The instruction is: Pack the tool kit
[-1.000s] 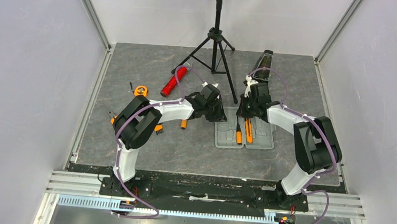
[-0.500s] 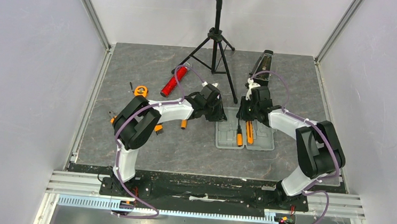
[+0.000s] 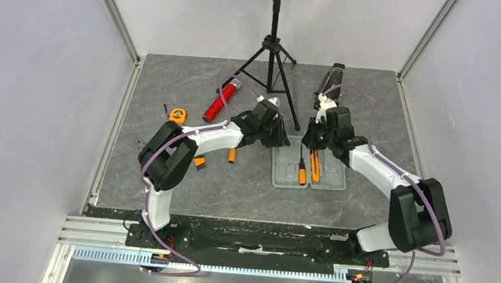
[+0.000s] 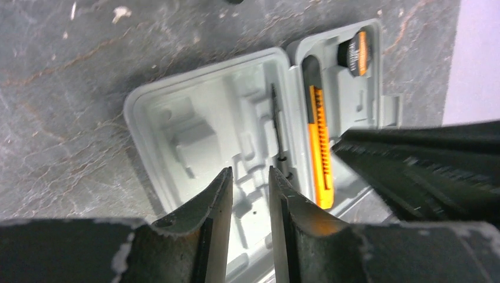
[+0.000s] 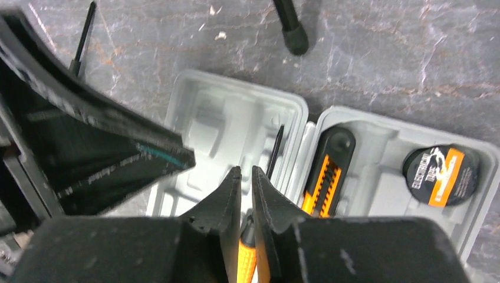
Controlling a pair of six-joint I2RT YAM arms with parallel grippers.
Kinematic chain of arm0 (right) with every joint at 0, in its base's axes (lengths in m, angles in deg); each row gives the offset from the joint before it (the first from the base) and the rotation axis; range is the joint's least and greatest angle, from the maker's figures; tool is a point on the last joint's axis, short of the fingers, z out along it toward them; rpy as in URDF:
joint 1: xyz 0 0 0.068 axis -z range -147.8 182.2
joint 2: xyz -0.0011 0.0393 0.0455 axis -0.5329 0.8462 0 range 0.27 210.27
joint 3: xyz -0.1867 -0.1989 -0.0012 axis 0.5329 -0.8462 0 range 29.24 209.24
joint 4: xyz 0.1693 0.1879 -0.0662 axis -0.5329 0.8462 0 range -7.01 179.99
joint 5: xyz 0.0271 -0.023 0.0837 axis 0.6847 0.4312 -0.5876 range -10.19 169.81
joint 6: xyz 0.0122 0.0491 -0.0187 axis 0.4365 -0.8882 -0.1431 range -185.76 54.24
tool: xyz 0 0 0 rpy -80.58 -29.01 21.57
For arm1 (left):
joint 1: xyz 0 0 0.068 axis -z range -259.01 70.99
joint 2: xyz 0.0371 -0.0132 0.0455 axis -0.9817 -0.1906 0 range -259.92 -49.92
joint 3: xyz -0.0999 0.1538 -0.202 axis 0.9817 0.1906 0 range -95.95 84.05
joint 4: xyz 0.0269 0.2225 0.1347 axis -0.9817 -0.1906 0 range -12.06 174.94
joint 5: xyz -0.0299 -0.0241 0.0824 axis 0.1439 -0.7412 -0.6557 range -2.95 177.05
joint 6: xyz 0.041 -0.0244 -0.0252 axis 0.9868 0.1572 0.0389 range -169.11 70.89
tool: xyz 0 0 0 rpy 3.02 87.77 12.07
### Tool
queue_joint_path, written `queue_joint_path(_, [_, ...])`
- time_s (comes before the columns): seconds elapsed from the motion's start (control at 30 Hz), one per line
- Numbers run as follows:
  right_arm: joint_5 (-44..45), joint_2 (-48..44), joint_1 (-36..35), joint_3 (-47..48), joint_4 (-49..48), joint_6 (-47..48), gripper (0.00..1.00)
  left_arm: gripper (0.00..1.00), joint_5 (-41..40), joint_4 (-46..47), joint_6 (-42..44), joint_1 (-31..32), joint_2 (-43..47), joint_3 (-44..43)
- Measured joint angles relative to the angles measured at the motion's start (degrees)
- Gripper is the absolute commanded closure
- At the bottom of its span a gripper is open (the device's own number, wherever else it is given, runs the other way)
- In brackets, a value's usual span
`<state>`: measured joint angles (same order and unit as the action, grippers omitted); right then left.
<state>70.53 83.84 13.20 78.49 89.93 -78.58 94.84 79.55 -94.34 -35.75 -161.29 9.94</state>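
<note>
Over the case (image 5: 377,154), right hand (image 5: 246,172) nose-down

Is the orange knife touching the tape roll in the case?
Apart. The right wrist view shows bare grey case between the orange knife and the tape roll.

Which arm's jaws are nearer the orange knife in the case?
Right. The right arm holds its jaws over the screwdriver next to the orange knife; the left arm has its over the other half of the case, farther away.
</note>
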Motion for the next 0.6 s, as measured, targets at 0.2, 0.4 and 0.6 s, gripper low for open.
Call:
queue_joint_path(0.2, [-3.3, -5.3, 0.0, -7.3, 0.0, 0.0, 0.92, 0.67, 0.7, -0.2, 1.7, 0.5, -0.8, -5.7])
queue_joint_path(0.4, [-6.1, -7.1, 0.0, -12.6, 0.0, 0.0, 0.93, 0.79, 2.2, 0.7, 2.9, 1.8, -5.0, -10.5])
queue_joint_path(0.6, [-7.5, -7.4, 0.0, -15.7, -0.9, -0.3, 0.94, 0.86, 3.9, 1.2, 3.6, 2.2, -9.3, -11.5])
